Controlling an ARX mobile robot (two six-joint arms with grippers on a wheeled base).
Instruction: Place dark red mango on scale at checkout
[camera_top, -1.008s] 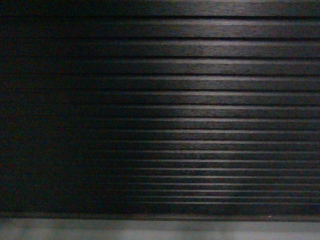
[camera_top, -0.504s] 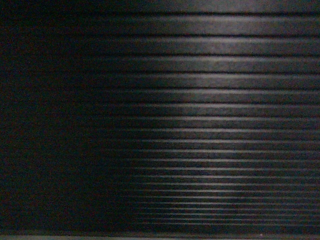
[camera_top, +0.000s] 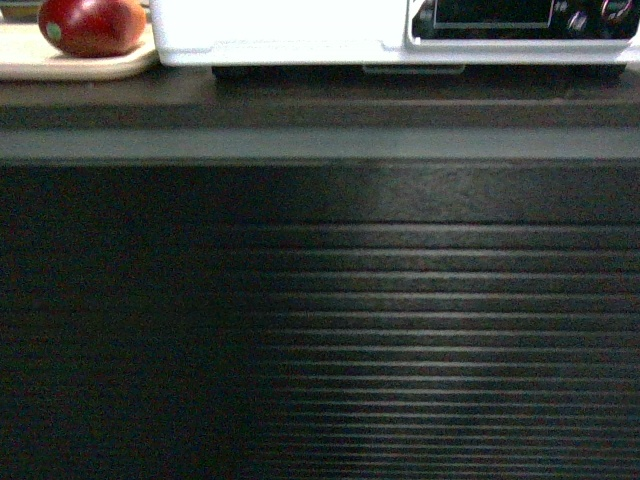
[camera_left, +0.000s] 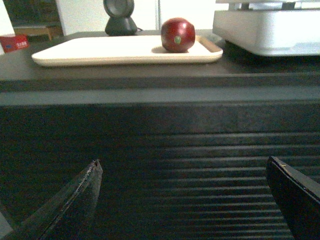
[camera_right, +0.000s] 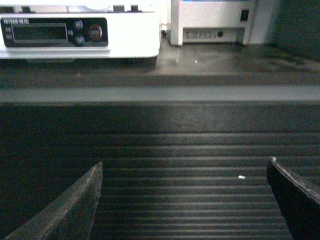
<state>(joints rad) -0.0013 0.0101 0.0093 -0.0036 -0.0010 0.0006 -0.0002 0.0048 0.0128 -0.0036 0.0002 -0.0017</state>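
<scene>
Head view crops my glossy dark red mango (camera_top: 91, 25) (on a beige tray (camera_top: 70, 66)) beside the white scale (camera_top: 300, 35); both grippers (camera_left: 182, 192) (camera_right: 182, 192) gape, unloaded.

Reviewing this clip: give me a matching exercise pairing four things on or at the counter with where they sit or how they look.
Things:
1. dark red mango
2. scale
3. printer
4. left end effector

Descriptions:
A. white, black display panel in front
B. open, facing the ribbed counter front
C. on the beige tray
D. beside the scale, away from the tray

Pairs: 1-C, 2-A, 3-D, 4-B
</scene>
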